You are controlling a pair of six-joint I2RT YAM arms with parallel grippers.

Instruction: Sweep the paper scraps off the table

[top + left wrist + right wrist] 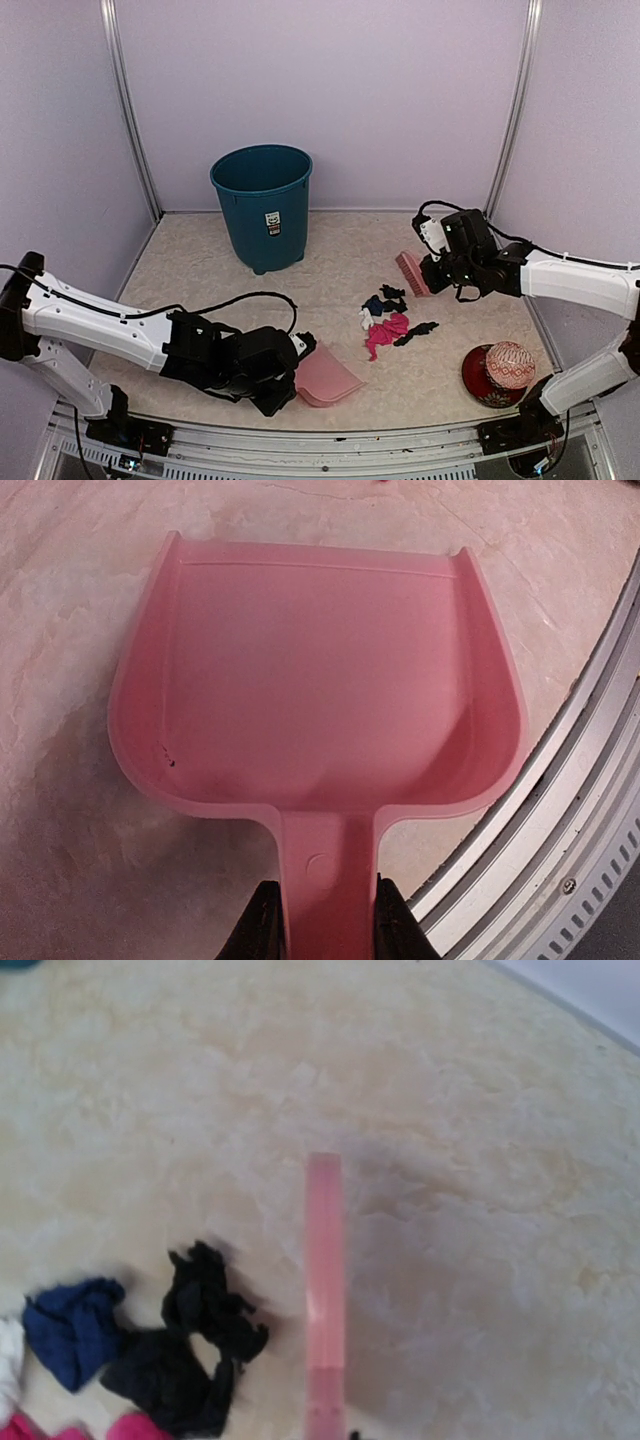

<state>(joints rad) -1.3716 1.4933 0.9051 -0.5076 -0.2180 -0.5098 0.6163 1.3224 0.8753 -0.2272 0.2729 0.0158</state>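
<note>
The paper scraps (388, 318) lie in a loose cluster on the beige table (190, 270), right of centre: magenta, black, navy and white pieces. In the right wrist view black scraps (195, 1345) and a navy scrap (72, 1325) lie just left of the pale pink brush (324, 1290). My right gripper (436, 272) is shut on the brush (411, 272), just behind and to the right of the cluster; its fingers are almost out of its own view. My left gripper (288, 375) (325, 920) is shut on the handle of the pale pink dustpan (326, 378) (320, 680), which is empty and lies near the front edge, left of the scraps.
A teal bin (262, 205) stands at the back, left of centre. A red patterned ball (510, 365) sits on a dark red dish (476, 380) at the front right. The metal front edge (330, 432) (560, 810) runs close beside the dustpan. Walls enclose three sides.
</note>
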